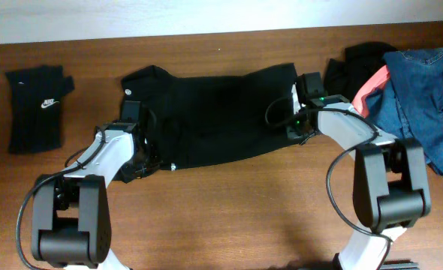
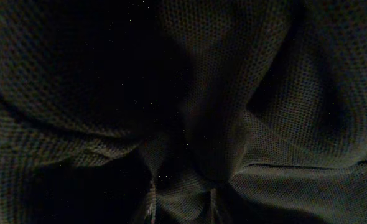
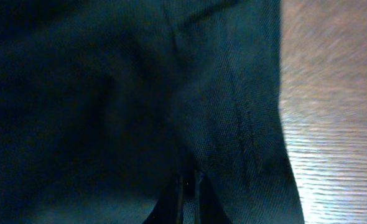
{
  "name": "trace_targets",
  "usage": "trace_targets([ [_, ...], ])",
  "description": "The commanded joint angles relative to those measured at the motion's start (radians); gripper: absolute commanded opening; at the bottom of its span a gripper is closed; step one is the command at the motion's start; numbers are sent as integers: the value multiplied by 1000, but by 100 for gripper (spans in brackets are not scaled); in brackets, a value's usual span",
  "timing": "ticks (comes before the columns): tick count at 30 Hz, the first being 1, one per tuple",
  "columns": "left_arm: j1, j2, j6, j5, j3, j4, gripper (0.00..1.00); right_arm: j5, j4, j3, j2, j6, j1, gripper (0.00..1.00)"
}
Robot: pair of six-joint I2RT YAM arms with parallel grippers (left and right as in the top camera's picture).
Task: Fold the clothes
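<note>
A large black shirt (image 1: 214, 116) lies stretched sideways across the middle of the table, held between both arms. My left gripper (image 1: 140, 150) is at its left end. In the left wrist view black mesh cloth (image 2: 183, 93) fills the frame, and a bunch of it sits pinched between the fingers (image 2: 151, 202) at the bottom edge. My right gripper (image 1: 296, 124) is at the shirt's right edge. Its fingers (image 3: 178, 193) stand close together with a fold of the dark shirt (image 3: 109, 112) clamped between them, and bare wood (image 3: 333, 93) shows to the right.
A folded black piece with a white swoosh (image 1: 37, 109) lies at the far left. At the far right is a pile of blue denim (image 1: 424, 90), a coral-pink piece (image 1: 372, 88) and more black cloth (image 1: 353, 64). The brown wooden table (image 1: 229, 210) runs along the front.
</note>
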Motion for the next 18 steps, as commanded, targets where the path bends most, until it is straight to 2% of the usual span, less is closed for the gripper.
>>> trace_targets([
  [1,24,41,-13,-67,-45,8,31,24,-8,6,26,10,-4,4],
  [9,27,41,-13,-69,-45,8,31,23,-148,5,27,11,-4,4],
  [12,35,41,-13,-95,-45,3,30,23,-200,5,27,57,-4,4],
  [18,79,41,-12,-124,-45,-13,30,-55,-245,5,27,91,-2,4],
])
